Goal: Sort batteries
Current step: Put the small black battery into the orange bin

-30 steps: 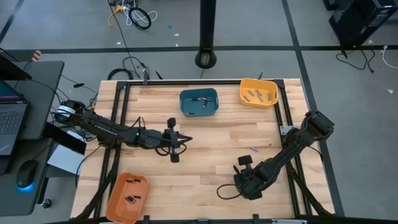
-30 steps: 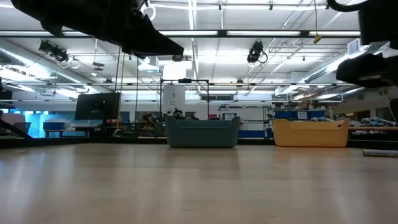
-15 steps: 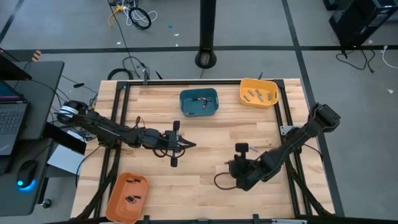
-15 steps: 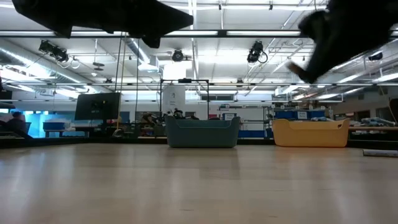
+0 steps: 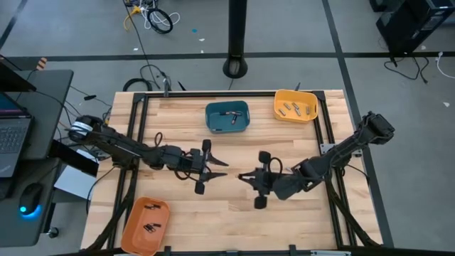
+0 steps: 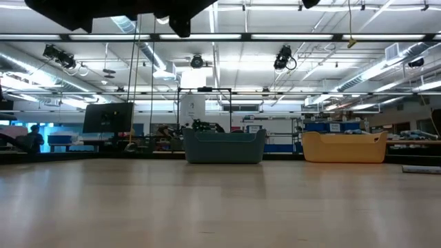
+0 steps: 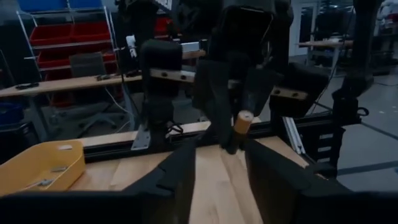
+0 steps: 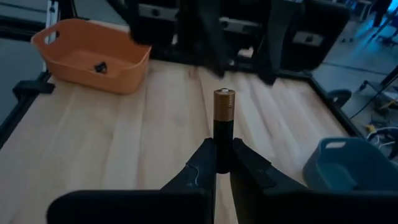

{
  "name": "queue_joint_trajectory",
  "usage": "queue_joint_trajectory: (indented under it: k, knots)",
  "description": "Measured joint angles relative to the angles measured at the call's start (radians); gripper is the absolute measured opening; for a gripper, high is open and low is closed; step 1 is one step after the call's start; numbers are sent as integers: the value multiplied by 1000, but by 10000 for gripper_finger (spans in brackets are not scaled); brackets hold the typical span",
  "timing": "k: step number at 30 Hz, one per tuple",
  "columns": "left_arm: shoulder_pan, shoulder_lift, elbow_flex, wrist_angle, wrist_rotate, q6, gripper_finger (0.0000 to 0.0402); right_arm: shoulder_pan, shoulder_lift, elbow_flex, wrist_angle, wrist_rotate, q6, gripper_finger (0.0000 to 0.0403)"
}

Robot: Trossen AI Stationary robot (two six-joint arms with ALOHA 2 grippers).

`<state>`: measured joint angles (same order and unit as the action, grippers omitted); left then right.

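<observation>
Right gripper (image 8: pixel 222 163): fingers pinched on the dark lower end of one battery (image 8: pixel 224 127), copper-topped, standing upright out of the jaws; placed over mid-table, seen from above (image 5: pixel 245 178) facing the left arm. Left gripper (image 5: pixel 222 167): fingers parted, nothing between them, tips pointed at the right gripper and near it but apart; its own camera shows the held battery (image 7: pixel 240 124) just beyond the gap of its fingers (image 7: pixel 273 180). Step in hand, as judged: a hand-over of the cell from right to left over the wooden table (image 5: pixel 234 220). To do it well: bring the open left fingers squarely round the free copper end, close there, clear of the right fingertips, and let the right pinch go only when the left grip looks firm; a slanted approach could knock the cell loose. Containers: orange bin (image 5: pixel 146 225) at the near left corner, dark cells inside; teal bin (image 5: pixel 227 117) at the far edge, some cells; yellow bin (image 5: pixel 295 106) beside it, several silvery cells. Loose cell (image 5: pixel 291 170) lies on the boards just behind the right arm.
</observation>
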<state>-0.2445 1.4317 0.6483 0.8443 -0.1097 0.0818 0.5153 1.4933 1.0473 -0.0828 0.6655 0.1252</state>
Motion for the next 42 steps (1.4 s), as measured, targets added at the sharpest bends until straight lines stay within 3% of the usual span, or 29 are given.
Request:
queue_joint_trajectory:
  k: [9, 23, 29, 36, 42]
  knots:
    - [-7, 101, 98, 4, 11, -5, 198, -20, 0, 0, 60, -1, -59, 34]
    - [-6, 213, 178, 106, 114, -8, 197, -18, 1, 0, 78, 8, -76, 35]
    - [-6, 213, 178, 115, 122, 18, 152, -8, 1, 0, 95, 18, -78, 35]
    - [-4, 213, 178, 118, 145, 50, 39, -4, 1, 0, 100, 14, -69, 35]
    - [-4, 213, 177, 127, 138, 62, 37, -3, 1, 0, 99, 15, -70, 36]
